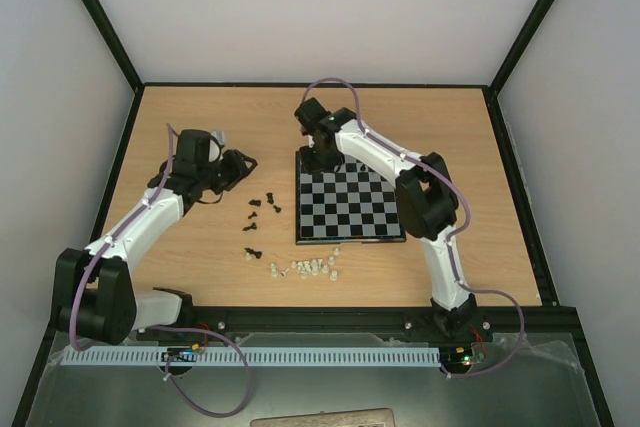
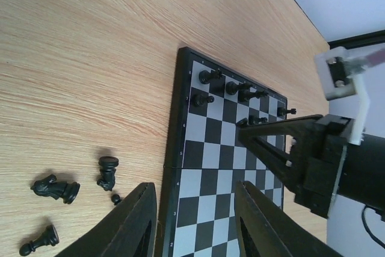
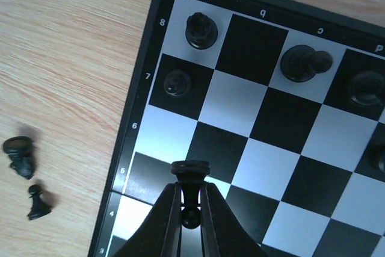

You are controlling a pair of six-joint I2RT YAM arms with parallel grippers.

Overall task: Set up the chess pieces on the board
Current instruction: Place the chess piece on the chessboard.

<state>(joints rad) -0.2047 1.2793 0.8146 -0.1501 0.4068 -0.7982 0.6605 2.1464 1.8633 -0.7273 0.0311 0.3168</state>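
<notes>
My right jaws clamped on a black chess piece (image 3: 190,200), left jaws apart, I must lower it upright, square-centred, onto the board (image 3: 234,103) below them.

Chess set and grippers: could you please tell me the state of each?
board, lying flat, open
set black pieces, standing in one board corner
right gripper, shut on held black piece over the board
left gripper, open, empty
loose black pieces, off the board, some toppled
whitish pieces, clustered off the board
</notes>
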